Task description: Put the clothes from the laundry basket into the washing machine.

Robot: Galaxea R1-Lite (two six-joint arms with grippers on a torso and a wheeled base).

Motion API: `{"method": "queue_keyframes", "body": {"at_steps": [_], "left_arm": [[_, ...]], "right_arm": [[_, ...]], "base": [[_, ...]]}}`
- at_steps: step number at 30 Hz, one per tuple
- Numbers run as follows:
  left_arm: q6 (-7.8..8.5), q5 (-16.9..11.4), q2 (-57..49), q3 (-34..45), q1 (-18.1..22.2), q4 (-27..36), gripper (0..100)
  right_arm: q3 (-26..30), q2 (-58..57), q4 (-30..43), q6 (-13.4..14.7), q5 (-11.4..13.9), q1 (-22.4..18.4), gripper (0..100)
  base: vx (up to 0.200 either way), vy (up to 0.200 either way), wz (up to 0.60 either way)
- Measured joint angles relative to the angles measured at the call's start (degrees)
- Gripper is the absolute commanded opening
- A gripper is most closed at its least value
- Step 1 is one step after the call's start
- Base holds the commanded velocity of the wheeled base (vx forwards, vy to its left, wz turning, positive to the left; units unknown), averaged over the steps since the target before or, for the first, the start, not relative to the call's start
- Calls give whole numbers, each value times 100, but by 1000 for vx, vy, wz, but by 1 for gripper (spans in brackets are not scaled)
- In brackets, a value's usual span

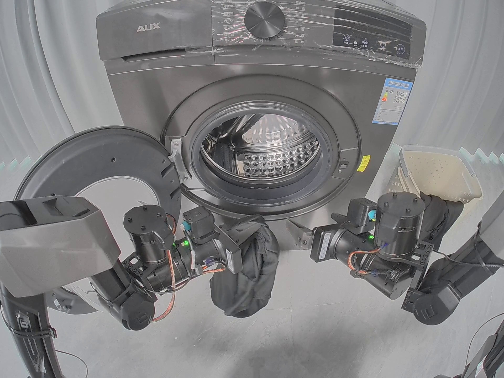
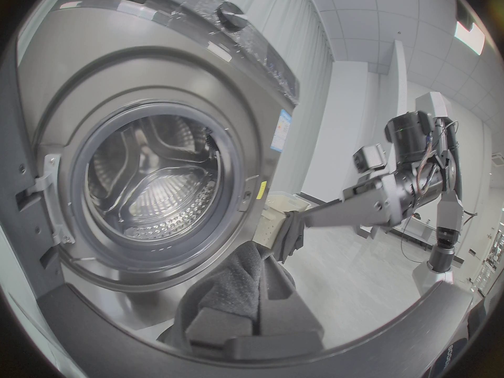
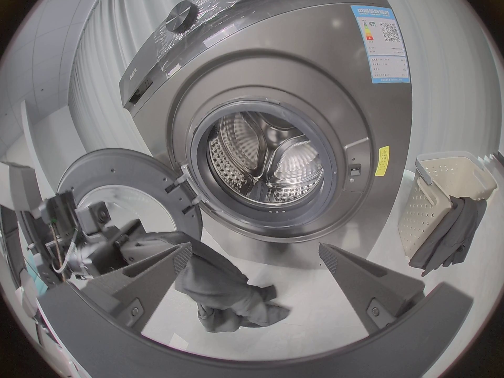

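1. The left gripper (image 1: 242, 242) points forward from a low, bent arm. Its fingers are clamped on a crumpled dark grey cloth garment (image 1: 244, 284), which hangs above the floor and below the drum mouth (image 1: 262, 148). Unless it is lifted, its sagging bulk could catch on the rim.
2. The right gripper (image 3: 254, 250) is level beside it with its fingers apart and empty. The two arms could collide.
3. The round open door (image 1: 79, 153) of the grey front-loading washing machine (image 1: 157, 85) crowds the left elbow.
4. The cream perforated plastic laundry basket (image 1: 446, 156) stands by the machine's right corner. The second dark garment (image 1: 441, 211) draped over its rim could slide off.

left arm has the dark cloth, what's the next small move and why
Probably raise the left gripper and ease it forward toward the open drum of the silver washing machine. The dark grey garment it holds hangs in front of the machine, lower than the round opening. The grey round door is swung wide, and the drum looks empty.
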Motion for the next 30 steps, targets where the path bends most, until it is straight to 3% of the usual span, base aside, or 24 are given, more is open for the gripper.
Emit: {"method": "queue_keyframes", "body": {"at_steps": [6,24,30], "left_arm": [[6,2,-68,-57,-157,-7,0],[-54,15,-215,-302,-41,-7,0],[-73,105,-221,-347,-33,-5,0]], "right_arm": [[89,77,-24,-82,24,-23,100],[155,265,-40,-238,66,-179,100],[581,378,-172,-310,290,-183,100]], "base": [[0,0,0],[0,0,0],[0,0,0]]}}
